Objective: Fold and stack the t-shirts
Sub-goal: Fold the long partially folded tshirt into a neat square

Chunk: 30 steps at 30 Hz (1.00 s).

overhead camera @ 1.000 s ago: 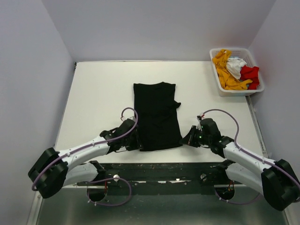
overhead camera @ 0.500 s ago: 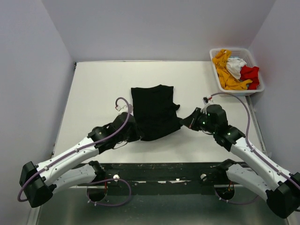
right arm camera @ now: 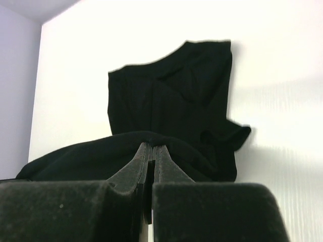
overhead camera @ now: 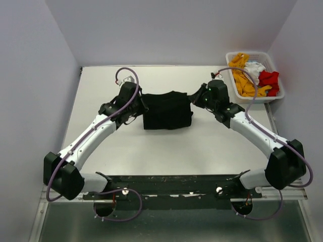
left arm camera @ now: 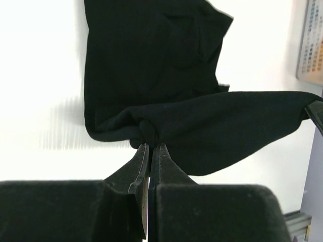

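The black t-shirt (overhead camera: pixel 167 110) lies mid-table, its near half lifted and doubled over the far half. My left gripper (overhead camera: pixel 140 101) is shut on its left hem corner; in the left wrist view the gripper (left arm camera: pixel 150 144) pinches the black cloth (left arm camera: pixel 166 75). My right gripper (overhead camera: pixel 195 97) is shut on the right hem corner; in the right wrist view the gripper (right arm camera: pixel 153 147) pinches the cloth (right arm camera: pixel 171 101). The hem hangs stretched between both grippers above the shirt. The orange-yellow shirt (overhead camera: pixel 241 75), white shirt (overhead camera: pixel 254 71) and red shirt (overhead camera: pixel 269 80) lie crumpled in the basket.
The white slatted basket (overhead camera: pixel 237 93) stands at the table's far right corner. Grey walls close in the table on the left, back and right. The arms' black base rail (overhead camera: pixel 171 184) runs along the near edge.
Both grippers have carried the shirt's near hem away from the bases toward the far edge, folding the shirt in half; it now looks about half as long.
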Available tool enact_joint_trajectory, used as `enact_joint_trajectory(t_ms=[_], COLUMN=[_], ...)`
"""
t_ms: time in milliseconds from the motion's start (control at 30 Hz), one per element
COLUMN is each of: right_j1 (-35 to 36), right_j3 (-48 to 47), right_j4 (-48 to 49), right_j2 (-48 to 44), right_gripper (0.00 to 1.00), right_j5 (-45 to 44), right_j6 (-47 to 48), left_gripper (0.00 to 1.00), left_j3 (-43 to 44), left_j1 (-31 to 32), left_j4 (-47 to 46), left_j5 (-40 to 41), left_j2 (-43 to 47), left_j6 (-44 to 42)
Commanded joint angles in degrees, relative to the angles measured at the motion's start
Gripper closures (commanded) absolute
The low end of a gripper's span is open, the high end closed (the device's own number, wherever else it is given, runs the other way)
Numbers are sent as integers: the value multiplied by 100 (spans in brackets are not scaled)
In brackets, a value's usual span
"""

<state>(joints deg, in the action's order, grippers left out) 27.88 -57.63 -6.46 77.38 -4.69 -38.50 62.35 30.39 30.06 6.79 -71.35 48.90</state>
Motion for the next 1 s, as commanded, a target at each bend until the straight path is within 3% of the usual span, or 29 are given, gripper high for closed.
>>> enact_joint_trajectory(t_ms=[0, 400, 633, 667, 700, 733, 767, 833, 900, 967], right_j1=[-324, -854, -885, -876, -891, -889, -889, -889, -890, -889], right_j3=[-732, -2045, -2689, -2773, -2869, -3013, -3174, -3398, -3556, -3492], right_j4=[377, 1002, 1018, 1024, 1013, 939, 840, 707, 464, 419], right_j2=[686, 2862, 3944, 4069, 4173, 4307, 4415, 4510, 4496, 4343], right_gripper=[99, 99, 99, 99, 98, 93, 76, 32, 8, 4], right_j5=[-219, 289, 101, 112, 154, 212, 222, 257, 316, 658], right_j6=[353, 552, 473, 494, 520, 568, 586, 648, 658, 713], left_gripper=[100, 100, 100, 99, 91, 80, 63, 33, 14, 5], left_j3=[878, 2617, 3643, 3742, 3843, 3911, 4002, 4152, 4211, 4066], left_j1=[-407, -1256, -1517, -1534, -1557, -1575, -1588, -1598, -1598, -1589], left_j4=[187, 423, 873, 934, 965, 966, 979, 1012, 1016, 855], left_j5=[-4, -496, -1002, -1050, -1094, -1148, -1236, -1336, -1398, -1570], left_j2=[-747, -2955, -4222, -4349, -4479, -4561, -4632, -4668, -4568, -4353], left_j6=[-533, -908, -887, -879, -874, -883, -890, -947, -951, -933])
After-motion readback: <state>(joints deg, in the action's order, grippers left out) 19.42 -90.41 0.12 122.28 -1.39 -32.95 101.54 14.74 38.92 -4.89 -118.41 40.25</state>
